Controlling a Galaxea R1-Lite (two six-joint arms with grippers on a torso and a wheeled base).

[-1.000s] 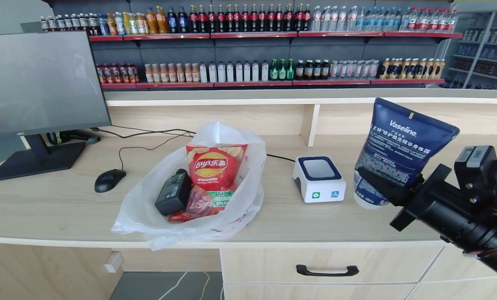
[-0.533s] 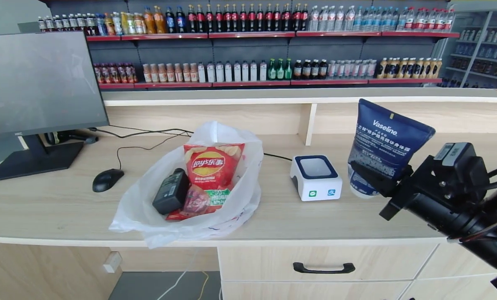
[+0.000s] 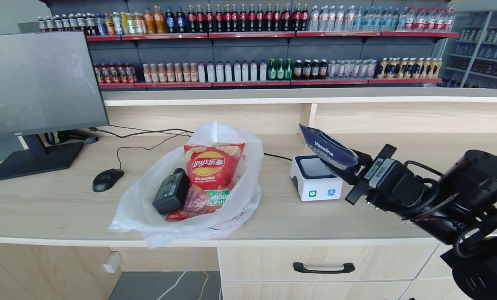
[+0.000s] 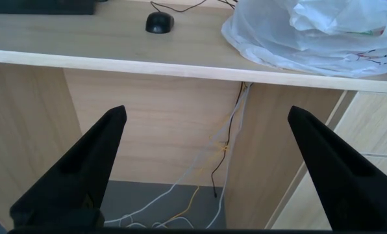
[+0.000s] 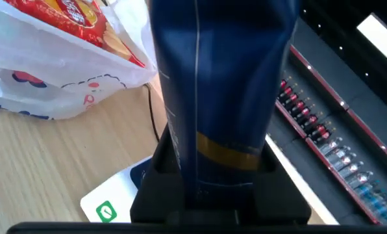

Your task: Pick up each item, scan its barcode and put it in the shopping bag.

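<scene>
Right pincer: The right pincer (image 3: 352, 166) is pinching the cap end of a dark blue tube (image 3: 330, 149), one finger pressing on each side of it, as the right wrist view (image 5: 206, 179) shows.

Tube: The tube (image 5: 219, 78) is tilting close to flat over the white scanner (image 3: 315, 188), its sealed flat end pointing toward the shopping bag (image 3: 138, 208). Whether it is touching the scanner's top is impossible to tell.

Scanner: The scanner (image 5: 112, 205) is sitting on the counter (image 3: 65, 208) just right of the bag, with a strip of wood separating the two.

Shopping bag: The white plastic bag (image 5: 44, 71) is slumping open at mid-counter, its lower fold spilling past the front edge. A red chips packet (image 3: 213, 166) is leaning inside beside a black box (image 3: 172, 192).

Left pincer: The left pincer (image 4: 206, 114) is hanging with its fingers spread wide, in front of the counter (image 4: 83, 39) at about the height of its top, facing the wooden panel underneath.

Under the edge: Loose cables (image 4: 226, 149) are dangling beneath the bag (image 4: 310, 39).

Left side: A black mouse (image 3: 106, 180) is lying between the bag and a monitor (image 3: 40, 79), which is standing at the counter's far left end.

Front: A black drawer handle (image 3: 323, 268) is showing below the scanner's stretch of edge.
</scene>
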